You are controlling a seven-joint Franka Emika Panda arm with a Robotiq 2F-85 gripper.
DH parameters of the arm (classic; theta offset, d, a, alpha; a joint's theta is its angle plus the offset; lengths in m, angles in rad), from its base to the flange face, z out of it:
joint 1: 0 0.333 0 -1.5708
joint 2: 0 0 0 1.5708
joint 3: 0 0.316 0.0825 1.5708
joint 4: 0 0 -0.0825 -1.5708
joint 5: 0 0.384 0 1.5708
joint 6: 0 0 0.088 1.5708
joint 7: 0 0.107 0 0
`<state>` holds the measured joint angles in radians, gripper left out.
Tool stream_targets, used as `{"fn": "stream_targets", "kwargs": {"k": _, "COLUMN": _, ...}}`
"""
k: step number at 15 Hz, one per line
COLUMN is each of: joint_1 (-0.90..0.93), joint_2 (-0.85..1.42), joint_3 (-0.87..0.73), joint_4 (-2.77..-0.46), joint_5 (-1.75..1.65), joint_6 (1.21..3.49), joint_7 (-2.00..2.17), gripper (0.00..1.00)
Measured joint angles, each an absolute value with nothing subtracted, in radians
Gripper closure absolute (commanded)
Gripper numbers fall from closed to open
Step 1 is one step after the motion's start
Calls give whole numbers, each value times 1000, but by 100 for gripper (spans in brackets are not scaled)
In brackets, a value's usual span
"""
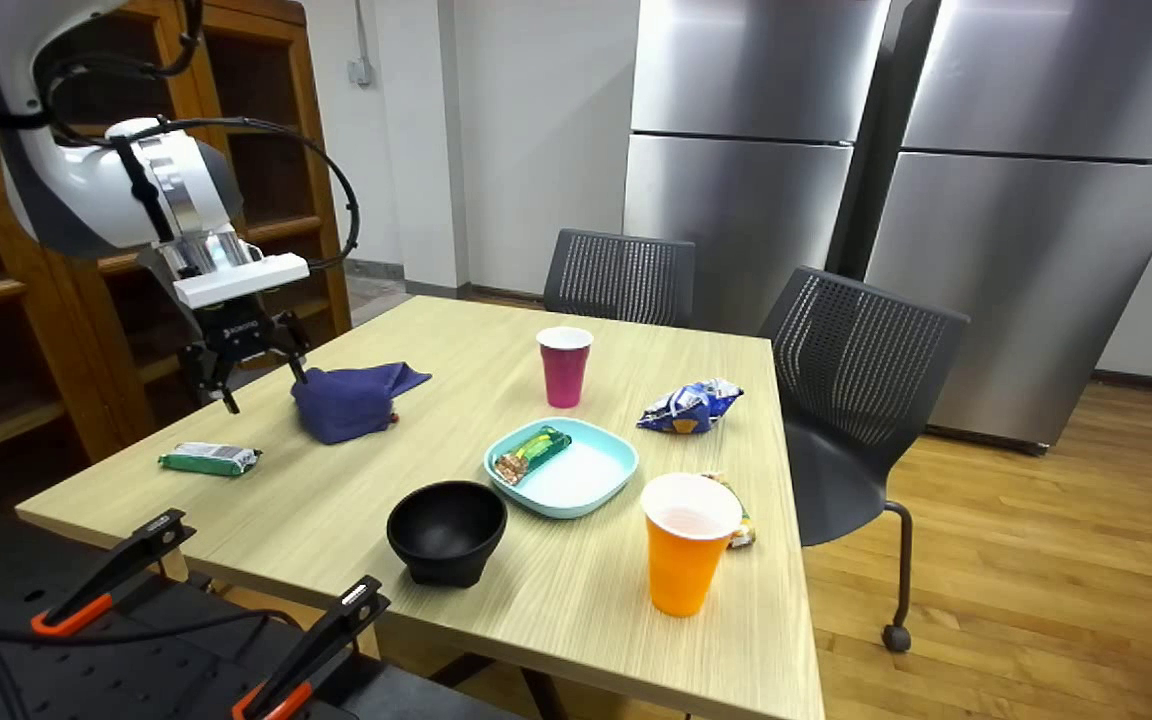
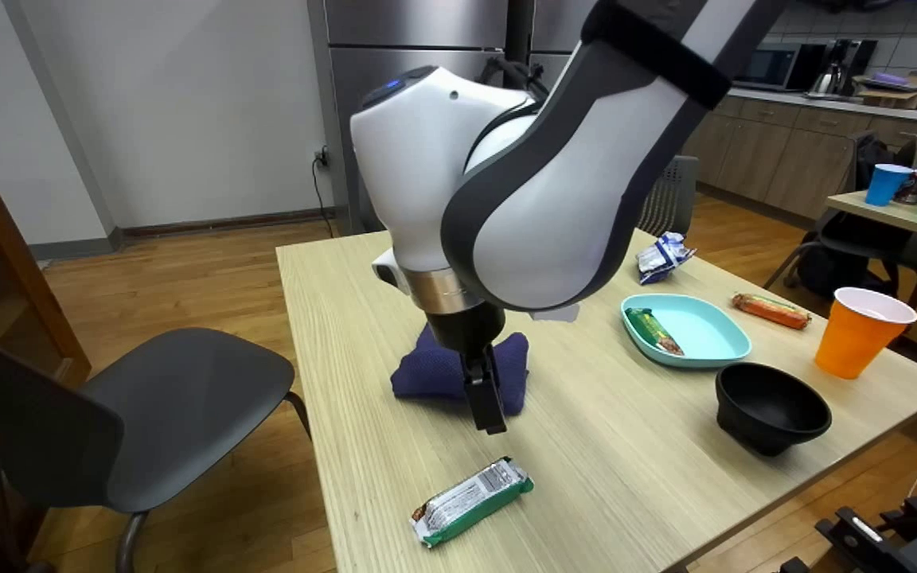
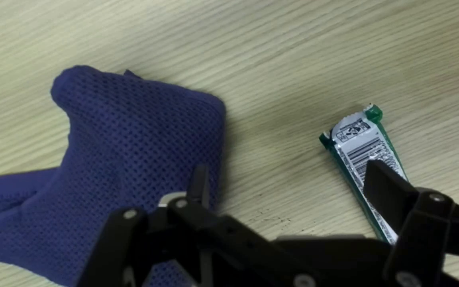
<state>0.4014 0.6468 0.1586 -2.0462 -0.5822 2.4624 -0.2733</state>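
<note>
My gripper [image 1: 266, 390] is open above the table with nothing between its fingers. In the wrist view one finger [image 3: 200, 187] overlaps the dark blue cloth [image 3: 134, 151] and the opposite one overlaps a wrapped bar [image 3: 357, 135], silver-white with green edges and a barcode. The crumpled cloth [image 1: 341, 405] stands up in a heap beside the gripper in both exterior views. What lies under it is hidden, though a small reddish bit shows at its edge. The wrapped bar [image 2: 474, 501] lies flat on the table, apart from the cloth, and no finger appears to touch it.
A turquoise plate [image 1: 586, 475] holds a green wrapped bar [image 1: 533, 453]. Around it are a black bowl [image 1: 446, 530], a magenta cup [image 1: 564, 375], an orange cup [image 1: 686, 550], a blue snack bag [image 1: 691, 407] and an orange wrapper [image 2: 771, 310]. Chairs [image 2: 188, 406] stand at the table's sides.
</note>
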Motion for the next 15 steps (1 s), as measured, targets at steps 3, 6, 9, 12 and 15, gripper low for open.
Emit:
{"fn": "stream_targets", "kwargs": {"k": 3, "joint_1": 404, "joint_2": 678, "joint_3": 182, "joint_4": -2032, "joint_5": -585, "joint_6": 2462, "joint_7": -340, "gripper": 0}}
{"fn": "stream_targets", "kwargs": {"k": 6, "joint_1": 404, "joint_2": 722, "joint_3": 200, "joint_4": -2014, "joint_5": -592, "joint_6": 2464, "joint_7": -425, "gripper": 0}}
{"fn": "stream_targets", "kwargs": {"k": 9, "joint_1": 404, "joint_2": 753, "joint_3": 211, "joint_4": -2003, "joint_5": -600, "joint_6": 2466, "joint_7": -502, "gripper": 0}}
{"fn": "stream_targets", "kwargs": {"k": 12, "joint_1": 399, "joint_2": 769, "joint_3": 223, "joint_4": -2003, "joint_5": -609, "joint_6": 2466, "joint_7": -575, "gripper": 0}}
{"fn": "stream_targets", "kwargs": {"k": 15, "joint_1": 387, "joint_2": 773, "joint_3": 236, "joint_4": -2005, "joint_5": -610, "joint_6": 2473, "joint_7": -643, "gripper": 0}}
